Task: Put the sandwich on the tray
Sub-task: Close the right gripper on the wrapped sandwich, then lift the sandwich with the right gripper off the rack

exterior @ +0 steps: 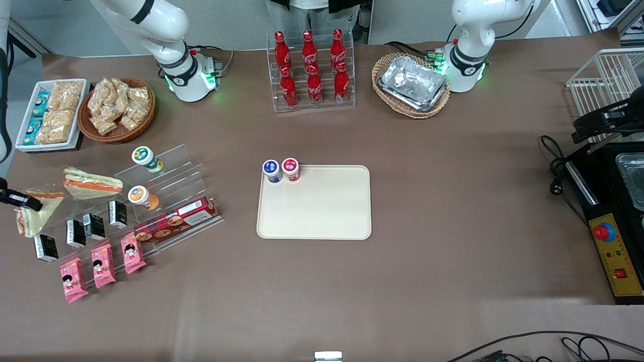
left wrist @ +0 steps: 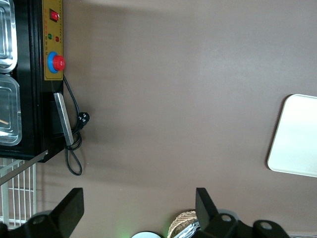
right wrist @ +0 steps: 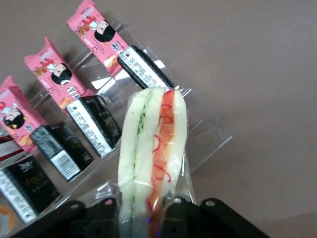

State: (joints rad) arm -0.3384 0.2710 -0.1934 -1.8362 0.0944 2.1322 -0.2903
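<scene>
My right gripper (exterior: 19, 199) is shut on a sandwich (exterior: 34, 215), a wrapped wedge of white bread with orange-red and green filling. It holds it just off the acrylic stand (exterior: 166, 201) at the working arm's end of the table. In the right wrist view the fingers (right wrist: 106, 213) pinch the sandwich (right wrist: 153, 144) at its base, above the stand's black cartons. A second sandwich (exterior: 93, 182) lies on the stand's upper step. The cream tray (exterior: 322, 211) lies flat mid-table, well away from the gripper; its corner shows in the left wrist view (left wrist: 297, 136).
Two small jars (exterior: 282, 170) stand at the tray's corner farther from the front camera. The stand holds black cartons (exterior: 75, 232), pink snack packets (exterior: 103, 265), a cookie box (exterior: 176, 219) and two cups. A cola rack (exterior: 312, 70), a foil-tray basket (exterior: 411, 84) and a snack basket (exterior: 116, 108) stand farther back.
</scene>
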